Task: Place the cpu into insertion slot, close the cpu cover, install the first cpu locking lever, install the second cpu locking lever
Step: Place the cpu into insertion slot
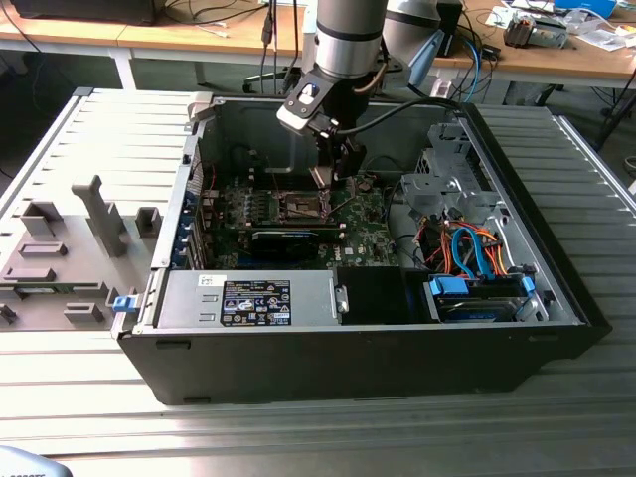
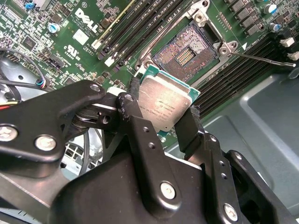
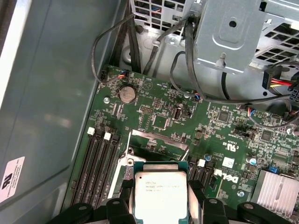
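My gripper (image 2: 164,111) is shut on the cpu (image 2: 163,100), a pale silver square plate on a green backing, held by two opposite edges between the black fingers (image 2: 135,100). The cpu hangs tilted just above the board, beside the insertion slot (image 2: 186,52), whose dark centre lies uncovered. In the first wrist view the cpu (image 3: 161,192) sits in the gripper (image 3: 161,201), and the cpu cover (image 3: 159,139) stands raised beyond it. A thin lever rod (image 2: 261,59) sticks out next to the slot. In the exterior view the gripper (image 1: 336,171) hovers over the slot (image 1: 301,206) inside the open computer case.
Memory slots (image 2: 140,28) flank the socket. A long black card (image 1: 288,238) lies near the socket, with a grey labelled box (image 1: 248,298) in front. A metal drive cage (image 3: 229,32) and loose cables (image 1: 467,248) fill the exterior view's right. Case walls (image 1: 204,149) surround the board.
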`<control>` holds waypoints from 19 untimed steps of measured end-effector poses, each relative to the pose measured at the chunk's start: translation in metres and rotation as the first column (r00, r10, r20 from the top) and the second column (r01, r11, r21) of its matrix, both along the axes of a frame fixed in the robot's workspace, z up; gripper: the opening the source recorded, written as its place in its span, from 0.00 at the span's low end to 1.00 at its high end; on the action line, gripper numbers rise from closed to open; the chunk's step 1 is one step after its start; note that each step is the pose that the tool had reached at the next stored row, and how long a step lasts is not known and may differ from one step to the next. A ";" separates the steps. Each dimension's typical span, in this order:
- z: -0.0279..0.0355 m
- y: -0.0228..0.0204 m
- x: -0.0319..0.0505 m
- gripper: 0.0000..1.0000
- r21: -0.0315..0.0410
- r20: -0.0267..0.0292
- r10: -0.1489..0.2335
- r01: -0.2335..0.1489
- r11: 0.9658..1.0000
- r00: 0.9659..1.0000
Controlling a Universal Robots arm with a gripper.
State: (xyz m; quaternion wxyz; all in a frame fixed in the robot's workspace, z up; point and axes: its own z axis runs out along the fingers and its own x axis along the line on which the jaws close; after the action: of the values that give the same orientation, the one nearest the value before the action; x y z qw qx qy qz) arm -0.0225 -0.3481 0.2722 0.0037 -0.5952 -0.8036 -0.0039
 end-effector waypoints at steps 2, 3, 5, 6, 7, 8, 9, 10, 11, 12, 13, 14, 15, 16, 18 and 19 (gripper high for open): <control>-0.0002 0.0000 0.0000 0.55 0.000 0.000 -0.003 0.003 1.000 1.000; -0.0002 0.0000 0.0000 0.55 0.000 0.000 -0.004 0.004 1.000 1.000; -0.0004 0.0000 0.0000 0.55 0.000 0.000 -0.006 0.006 1.000 1.000; -0.0004 0.0000 0.0000 0.55 0.000 0.000 -0.008 0.008 1.000 1.000; -0.0005 0.0000 0.0000 0.55 0.000 0.000 -0.009 0.009 1.000 1.000; -0.0005 0.0000 0.0000 0.55 0.000 0.000 -0.010 0.010 1.000 1.000; -0.0005 0.0000 0.0000 0.55 0.000 0.000 -0.013 0.013 1.000 1.000; -0.0005 0.0000 0.0000 0.55 0.000 0.000 -0.015 0.015 1.000 1.000; -0.0006 0.0000 0.0000 0.55 0.000 0.000 -0.018 0.018 1.000 1.000; -0.0006 0.0000 0.0000 0.55 0.000 0.000 -0.020 0.020 1.000 1.000; -0.0006 0.0000 0.0000 0.55 0.000 0.000 -0.021 0.021 1.000 1.000; -0.0007 0.0000 0.0000 0.55 0.000 0.000 -0.024 0.024 1.000 1.000; -0.0007 0.0000 0.0000 0.55 0.000 0.000 -0.026 0.026 1.000 1.000; -0.0008 0.0000 0.0000 0.55 0.000 0.000 -0.027 0.027 1.000 1.000; -0.0008 0.0000 0.0000 0.55 0.000 0.000 -0.031 0.031 1.000 1.000; -0.0009 0.0000 0.0000 0.55 0.000 0.000 -0.033 0.033 0.999 0.999</control>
State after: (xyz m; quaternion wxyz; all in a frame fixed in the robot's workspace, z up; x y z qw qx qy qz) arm -0.0225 -0.3481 0.2713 0.0036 -0.6085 -0.7935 -0.0040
